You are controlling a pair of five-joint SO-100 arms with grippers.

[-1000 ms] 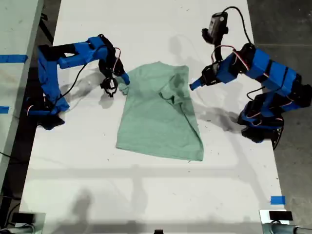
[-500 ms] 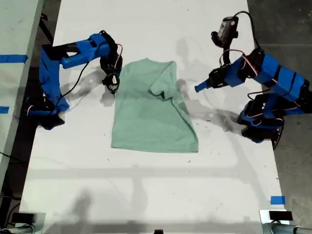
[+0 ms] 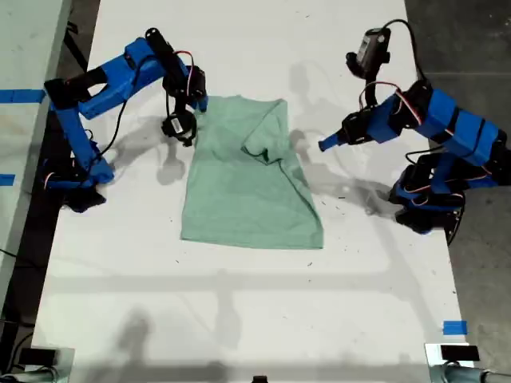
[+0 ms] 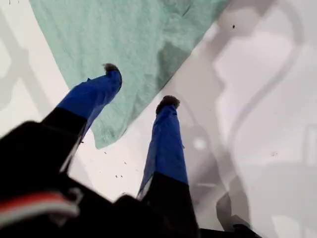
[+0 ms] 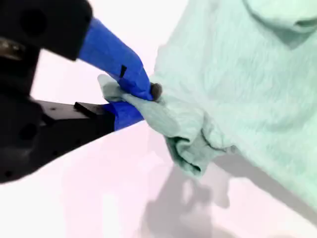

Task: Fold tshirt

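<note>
White table (image 3: 239, 319) supports the tshirt (image 3: 247, 187). Second gripper (image 5: 136, 99) clamps its edge; first gripper (image 4: 141, 84) hangs spread wide above another edge.

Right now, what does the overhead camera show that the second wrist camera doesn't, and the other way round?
Only the exterior view shows both arms, the whole tshirt on the white table, and my first gripper open beside it. Only the second wrist view shows my second gripper pinching a bunched cloth edge. Both show the mint tshirt.
</note>
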